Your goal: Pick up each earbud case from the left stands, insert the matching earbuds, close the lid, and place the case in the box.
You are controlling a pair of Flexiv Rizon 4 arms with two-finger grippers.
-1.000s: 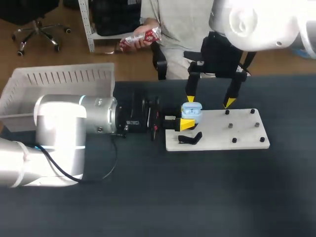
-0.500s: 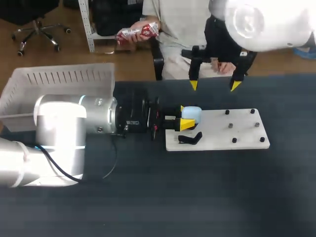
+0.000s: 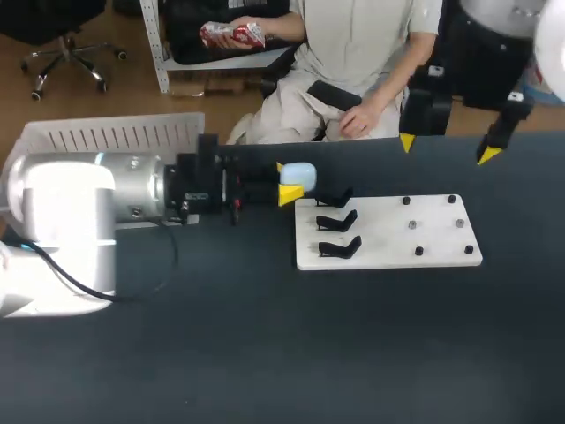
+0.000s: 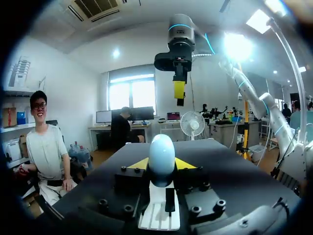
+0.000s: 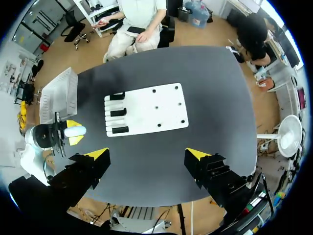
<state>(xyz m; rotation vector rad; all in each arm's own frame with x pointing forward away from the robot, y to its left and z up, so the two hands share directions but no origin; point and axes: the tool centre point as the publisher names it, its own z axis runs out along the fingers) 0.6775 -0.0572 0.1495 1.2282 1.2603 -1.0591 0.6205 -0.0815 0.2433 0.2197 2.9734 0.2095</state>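
Our left tool is clenched on the pale blue earbud case, one yellow tip pressing it from each side. The left wrist view shows the same: the case stands upright between the two tips, rounded end up, and it looks smooth and closed. The case is held above the dark surface, just off the far left corner of the white board, between that board and the white box. Three black stands line the board's left edge; the case is near the farthest one and touches none of them.

Our right tool hangs high over the surface's far right side, well apart from the case, its tips spread wide with nothing between them. From the right wrist view, the board lies ahead of that tool.
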